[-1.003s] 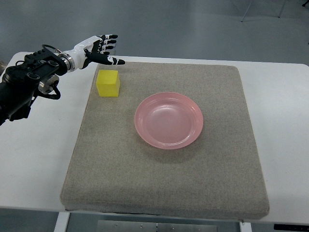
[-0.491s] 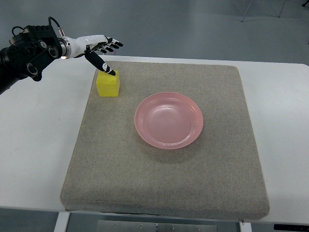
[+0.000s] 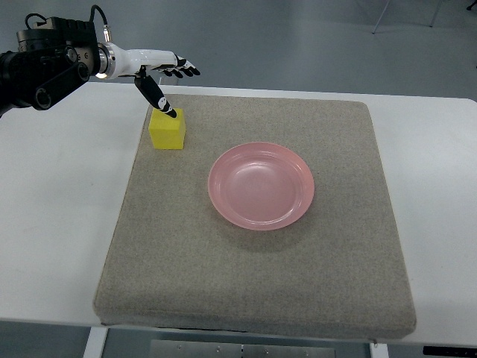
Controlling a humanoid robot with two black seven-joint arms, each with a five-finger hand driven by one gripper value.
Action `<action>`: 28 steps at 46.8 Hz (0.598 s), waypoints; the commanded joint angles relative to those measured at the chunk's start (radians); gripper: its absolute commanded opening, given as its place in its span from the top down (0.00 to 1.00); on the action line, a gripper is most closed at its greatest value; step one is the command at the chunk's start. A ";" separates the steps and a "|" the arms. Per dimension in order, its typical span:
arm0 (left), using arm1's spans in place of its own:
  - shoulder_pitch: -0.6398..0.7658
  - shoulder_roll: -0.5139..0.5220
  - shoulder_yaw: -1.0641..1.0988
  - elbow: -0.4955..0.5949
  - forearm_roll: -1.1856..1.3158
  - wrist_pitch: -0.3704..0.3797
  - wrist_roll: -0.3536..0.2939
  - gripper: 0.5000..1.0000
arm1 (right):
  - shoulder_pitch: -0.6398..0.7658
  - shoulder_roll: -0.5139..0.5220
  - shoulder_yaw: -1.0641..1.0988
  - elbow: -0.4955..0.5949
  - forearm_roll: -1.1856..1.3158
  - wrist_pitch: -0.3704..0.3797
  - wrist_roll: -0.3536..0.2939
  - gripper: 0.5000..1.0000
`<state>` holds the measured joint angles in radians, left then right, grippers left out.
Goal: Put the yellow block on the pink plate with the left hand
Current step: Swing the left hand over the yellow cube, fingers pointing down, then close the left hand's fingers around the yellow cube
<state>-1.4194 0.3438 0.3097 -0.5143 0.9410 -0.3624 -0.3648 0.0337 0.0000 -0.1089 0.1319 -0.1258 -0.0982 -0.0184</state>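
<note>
A yellow block [image 3: 167, 130] sits on the grey mat [image 3: 253, 261], near its far left corner. The pink plate [image 3: 261, 185] lies in the middle of the mat, to the right of the block and apart from it. My left hand [image 3: 170, 83] comes in from the upper left and hovers just above and behind the block. Its fingers [image 3: 186, 69] are spread flat and its thumb [image 3: 157, 95] points down, with the tip at the block's far top edge. It holds nothing.
The mat lies on a white table [image 3: 59, 224]. The table's far edge runs just behind the hand, with grey floor [image 3: 298, 37] beyond it.
The left arm has swung right. The hand turned from flat beside the block to above it, thumb now pointing down at the block's far edge. Block and plate have not moved.
</note>
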 commanded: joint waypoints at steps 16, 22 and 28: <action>0.013 0.014 0.006 -0.006 0.045 -0.061 -0.020 0.11 | 0.000 0.000 0.000 0.000 0.000 0.000 0.000 0.15; 0.023 0.014 0.005 0.004 0.045 -0.055 -0.019 0.11 | 0.000 0.000 0.000 0.000 0.000 0.000 0.000 0.15; 0.040 0.012 0.005 0.013 0.042 -0.050 -0.014 0.11 | 0.000 0.000 0.000 0.000 0.000 0.000 0.000 0.15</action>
<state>-1.3886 0.3564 0.3160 -0.5065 0.9860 -0.4144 -0.3831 0.0337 0.0000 -0.1089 0.1319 -0.1258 -0.0982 -0.0185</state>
